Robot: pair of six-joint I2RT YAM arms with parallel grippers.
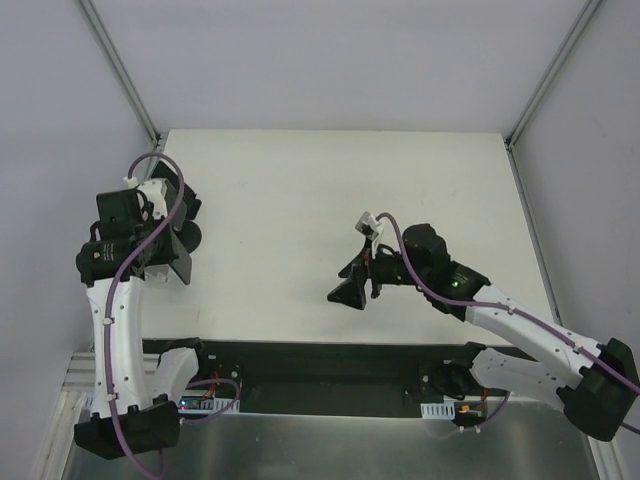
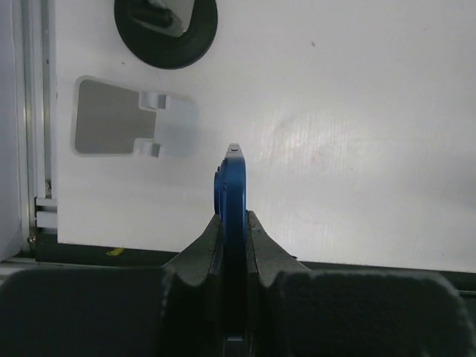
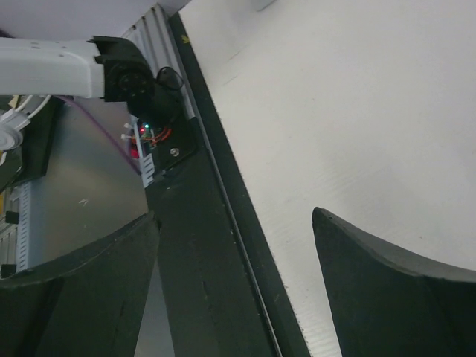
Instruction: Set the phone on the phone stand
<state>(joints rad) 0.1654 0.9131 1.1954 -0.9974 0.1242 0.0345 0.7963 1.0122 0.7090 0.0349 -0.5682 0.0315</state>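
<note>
L gripper (image 2: 233,223) clamps blue phone (image 2: 232,178) edge-on, stand (image 2: 167,56) beyond fingertips, off left; R gripper (image 3: 234,214) spread wide.

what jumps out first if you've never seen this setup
A blue phone pinched edge-on in the left claw, seen in its wrist view. Just beyond it on the white table sits the flat grey stand, left. The right claw hangs open over the table's near edge.

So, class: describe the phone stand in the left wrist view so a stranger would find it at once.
Start at the white table, near its left edge. The flat grey plate is the phone stand. It alone has two small hooks.
</note>
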